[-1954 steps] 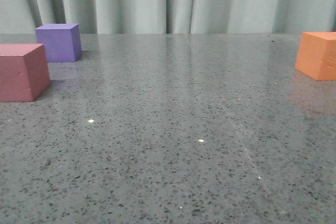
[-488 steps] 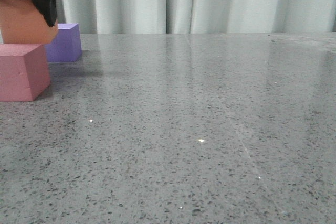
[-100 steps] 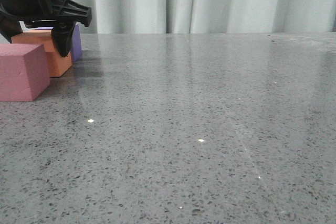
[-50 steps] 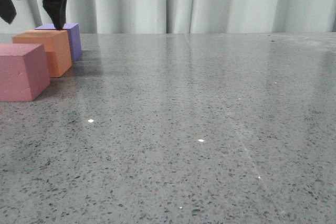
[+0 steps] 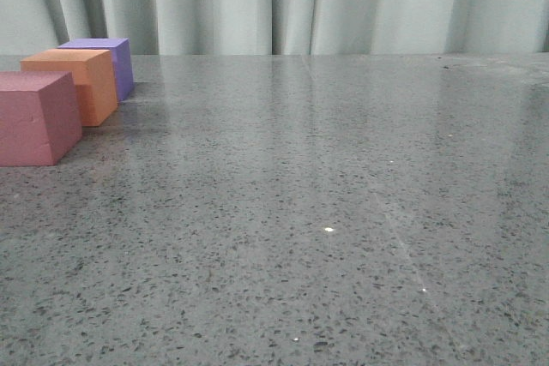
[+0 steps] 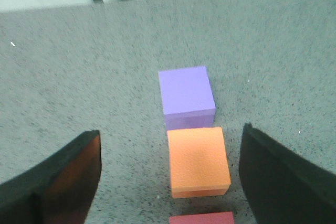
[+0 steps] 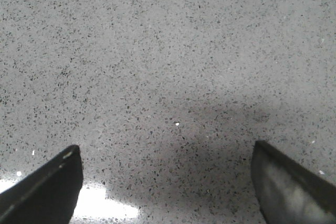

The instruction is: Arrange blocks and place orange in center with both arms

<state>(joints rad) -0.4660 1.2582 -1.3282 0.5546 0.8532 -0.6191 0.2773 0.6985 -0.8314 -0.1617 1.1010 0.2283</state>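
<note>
Three blocks form a line at the table's [image 5: 343, 212] far left: pink [image 5: 34, 117] nearest, orange [image 5: 73, 83] in the middle, purple [image 5: 107, 62] farthest. The left gripper [image 6: 170, 182], spread wide, is drawing up and back from the orange, which shows at 12 o'clock between its fingers [image 6: 58, 177], untouched. The right gripper [image 7: 168, 187], also spread, holds nothing over bare table.
</note>
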